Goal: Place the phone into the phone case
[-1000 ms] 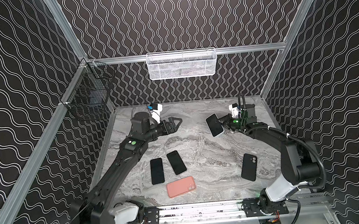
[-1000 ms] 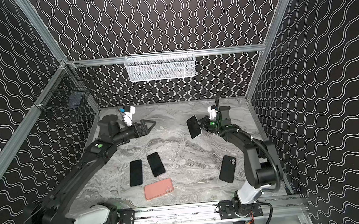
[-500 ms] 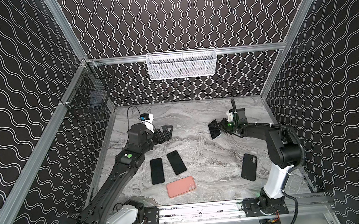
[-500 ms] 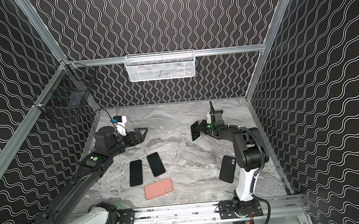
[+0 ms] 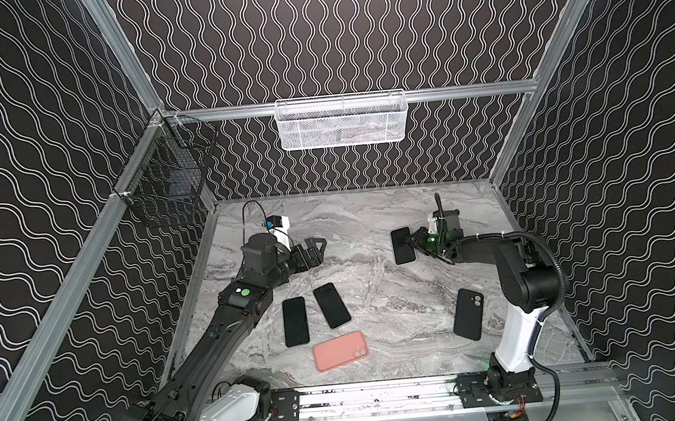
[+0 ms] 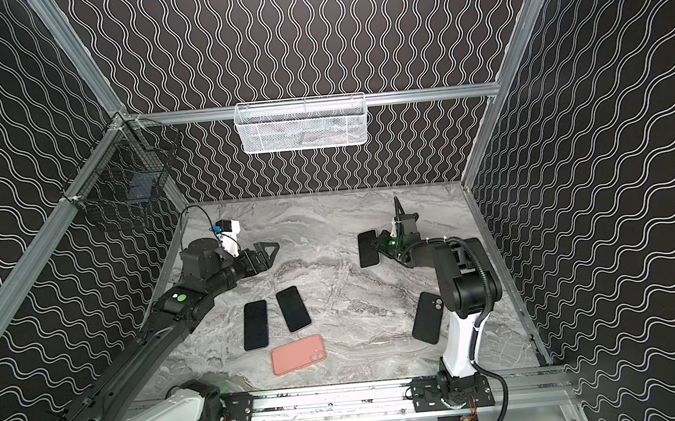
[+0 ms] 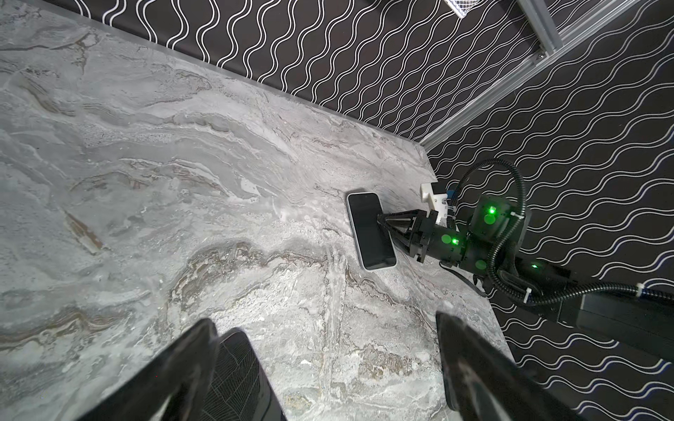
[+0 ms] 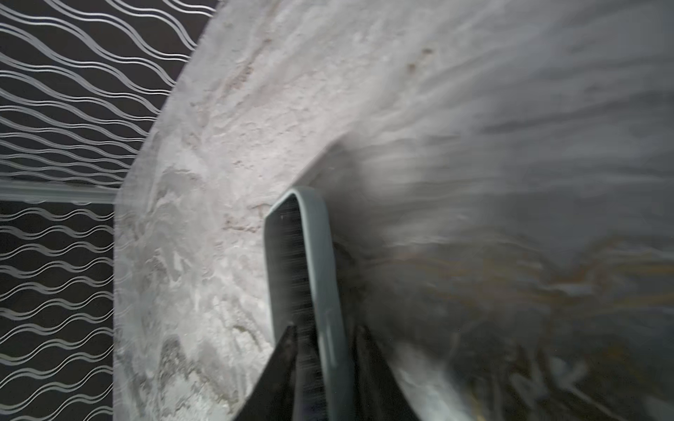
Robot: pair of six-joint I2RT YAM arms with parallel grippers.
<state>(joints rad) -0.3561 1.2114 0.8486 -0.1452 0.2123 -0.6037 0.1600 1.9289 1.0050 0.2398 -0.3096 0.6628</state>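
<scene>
Between the fingers of my right claw (image 8: 324, 330) sits the long edge of the phone (image 8: 316, 255), one finger over the dark screen, the other down beside the grey rim; that wrist view is smeared, so whether I pinch it or only straddle it I cannot tell. Nor can I tell whether the grey rim is the phone's own body or a case. From the left wrist, the phone (image 7: 369, 233) looks flat or nearly so on the surface (image 5: 370, 225), screen up, a little right of centre, toward the back. Risk: if the lower finger is wedged under the rim, a pull away would likely drag or flip the phone. Risk: a hold on one edge alone is poor; lifted so, the phone would probably swing and slip out. Risk: distance. What I take for the pink case (image 5: 340, 351) lies front centre, the black case (image 5: 468, 313) front right beside my right arm, both well apart from the phone; a long carry, by my reckoning. Left claw (image 5: 310, 253) hangs empty, fingers wide apart, across the middle, too far off to steady anything. Two black phones (image 5: 295, 321) lie side by side near the pink case, on its far side; a low sweep there could knock them. Room: bare surface between the arms is broad. Right wall (image 5: 618, 195) stands near behind my right arm, back wall (image 5: 365, 167) not far beyond the phone, front rail (image 5: 377, 395) closes the near edge.
</scene>
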